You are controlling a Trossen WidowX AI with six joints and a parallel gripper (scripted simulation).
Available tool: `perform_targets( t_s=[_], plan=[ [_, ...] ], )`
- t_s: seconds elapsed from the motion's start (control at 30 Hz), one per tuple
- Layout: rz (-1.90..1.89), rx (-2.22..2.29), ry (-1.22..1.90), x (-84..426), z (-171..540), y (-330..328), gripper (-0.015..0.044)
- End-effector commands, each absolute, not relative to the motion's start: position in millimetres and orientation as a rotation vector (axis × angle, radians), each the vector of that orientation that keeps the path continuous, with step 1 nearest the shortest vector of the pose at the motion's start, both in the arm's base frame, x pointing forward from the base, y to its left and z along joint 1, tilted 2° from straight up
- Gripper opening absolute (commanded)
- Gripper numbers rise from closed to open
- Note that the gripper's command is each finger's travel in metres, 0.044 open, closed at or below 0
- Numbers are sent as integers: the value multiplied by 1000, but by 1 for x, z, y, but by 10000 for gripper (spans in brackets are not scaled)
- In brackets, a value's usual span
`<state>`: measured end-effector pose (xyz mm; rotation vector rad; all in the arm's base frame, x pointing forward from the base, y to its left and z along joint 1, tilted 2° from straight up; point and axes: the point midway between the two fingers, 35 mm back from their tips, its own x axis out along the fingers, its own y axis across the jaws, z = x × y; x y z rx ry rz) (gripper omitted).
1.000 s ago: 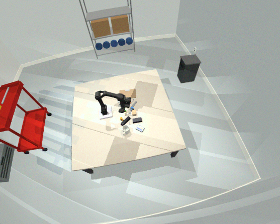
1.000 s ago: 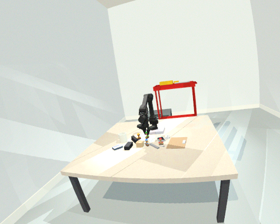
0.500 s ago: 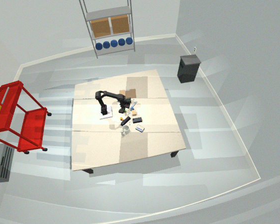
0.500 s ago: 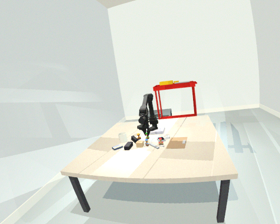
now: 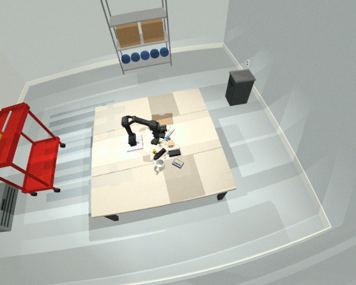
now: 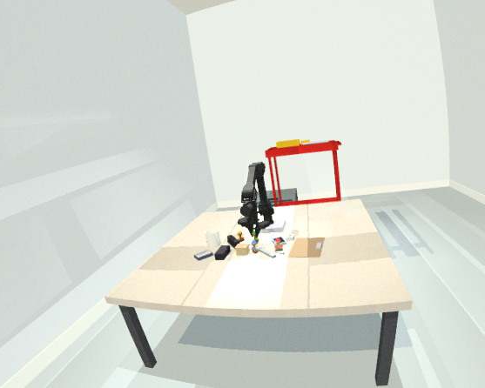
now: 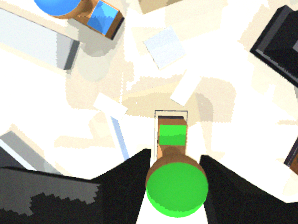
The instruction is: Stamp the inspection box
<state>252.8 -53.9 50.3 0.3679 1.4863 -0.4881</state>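
Observation:
My gripper [image 5: 159, 142] [image 6: 254, 235] [image 7: 175, 158] points down, shut on the green-topped stamp [image 7: 177, 192]. The stamp's brown base with a green patch lies over the thin outlined box [image 7: 171, 111]; the box's top edge shows just beyond the base. Whether the stamp touches the card is hidden, and any print is covered. The card's edges are washed out by glare. A dark square item [image 7: 22, 149], apparently the ink pad, is at the lower left of the wrist view. A blue-topped stamp [image 5: 168, 138] [image 7: 55, 6] stands near the upper left there.
A grey bar [image 5: 170, 133] [image 6: 266, 251] [image 7: 35, 37] lies beside the blue stamp. Also on the bench are a tan block [image 6: 242, 250], a black box [image 5: 174, 153] [image 6: 222, 252], a black stapler-like item [image 5: 160, 154], a yellow-topped stamp [image 6: 239, 235] and a white mug [image 5: 159, 164] [image 6: 212, 238].

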Motion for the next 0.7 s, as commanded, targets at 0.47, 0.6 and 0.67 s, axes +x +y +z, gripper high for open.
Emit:
perform_targets(
  t_s=[0.47,0.6,0.67],
  plan=[
    [-488,362,1486,252,45,-54,0],
    [-488,362,1486,252,44,-55,0],
    [-488,362,1486,252,43,-55,0]
  ],
)
